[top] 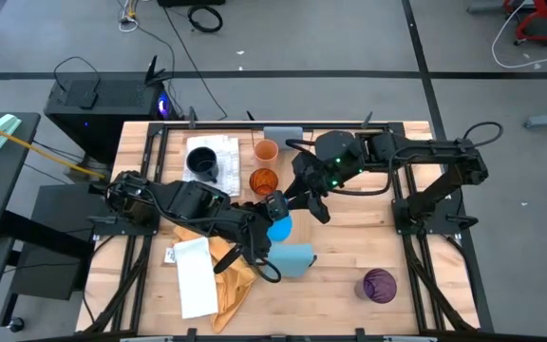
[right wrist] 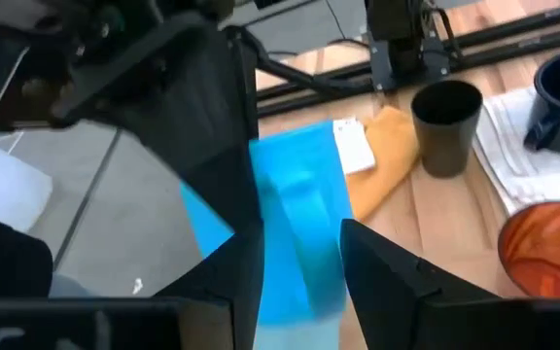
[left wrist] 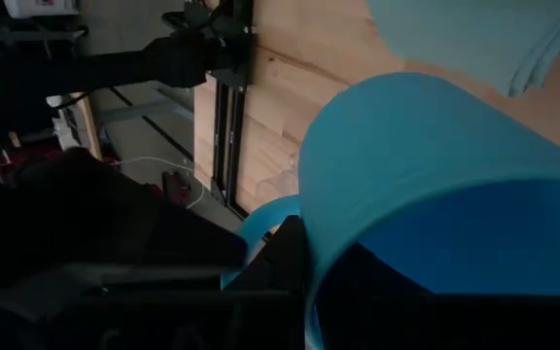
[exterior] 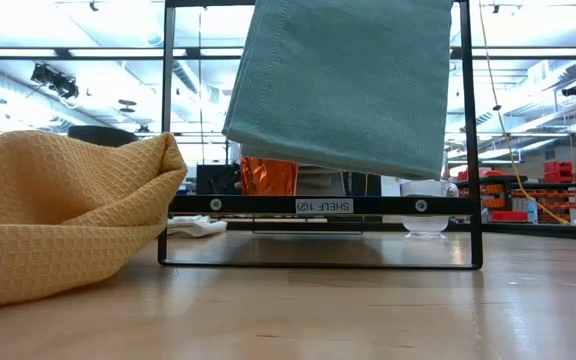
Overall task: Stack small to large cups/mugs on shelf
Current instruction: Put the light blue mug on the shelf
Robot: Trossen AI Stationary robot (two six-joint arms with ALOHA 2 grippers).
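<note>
the bright blue mug (top: 280, 227) is held up over the middle of the table, just beside the teal cloth (top: 292, 257). in the left wrist view the mug (left wrist: 436, 194) fills the picture, its rim and handle clamped in the narrow, shut fingers of the left gripper (top: 272, 214). the right gripper (top: 319, 207) is placed just to the right of the mug; in the right wrist view its fingers (right wrist: 382, 258) are parted about halfway, with the blue mug (right wrist: 299, 228) seen between them, though whether they touch it cannot be told. farther back, the amber cup (top: 264, 180) and the orange cup (top: 266, 150) stand near the shelf (top: 283, 133). the navy mug (top: 202, 163) is set on a white cloth at the far left, the black cup (right wrist: 445, 126) is seen beside the yellow cloth (top: 231, 275), and the purple cup (top: 379, 284) stands at the near right.
</note>
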